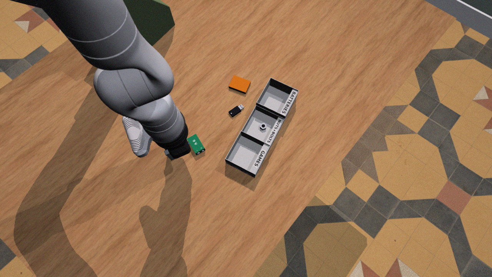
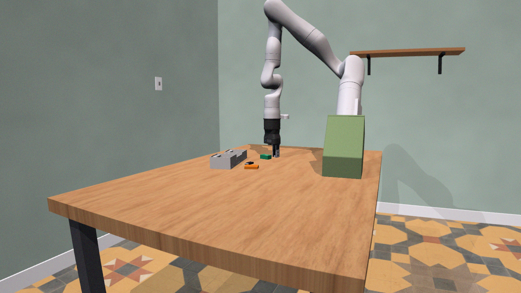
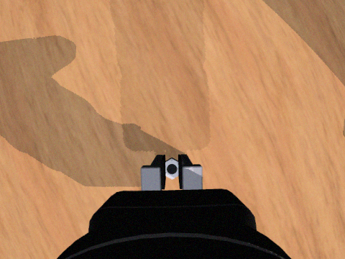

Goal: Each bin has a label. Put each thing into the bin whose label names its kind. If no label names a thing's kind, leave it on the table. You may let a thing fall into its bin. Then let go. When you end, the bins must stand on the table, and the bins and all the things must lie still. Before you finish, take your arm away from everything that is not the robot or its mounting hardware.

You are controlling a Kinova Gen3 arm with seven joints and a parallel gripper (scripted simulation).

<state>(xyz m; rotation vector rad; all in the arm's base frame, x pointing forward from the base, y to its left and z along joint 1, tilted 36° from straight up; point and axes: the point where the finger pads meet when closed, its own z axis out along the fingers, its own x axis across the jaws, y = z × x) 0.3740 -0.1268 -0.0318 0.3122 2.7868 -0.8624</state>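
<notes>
Your tool (image 3: 172, 178) is clamped on a small hex nut (image 3: 172, 168), low over the surface (image 1: 309, 51), just beside the green battery (image 1: 196, 143).

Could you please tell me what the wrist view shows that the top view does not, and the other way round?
Only the wrist view shows the small hex nut clamped between the fingers of the gripper.

Only the top view shows the three bins, BATTERIES, NUTS+BOLTS with a hex nut inside, and GAMES, plus the green battery, USB stick and orange box.

Both show the wooden table and the arm's shadows.
</notes>
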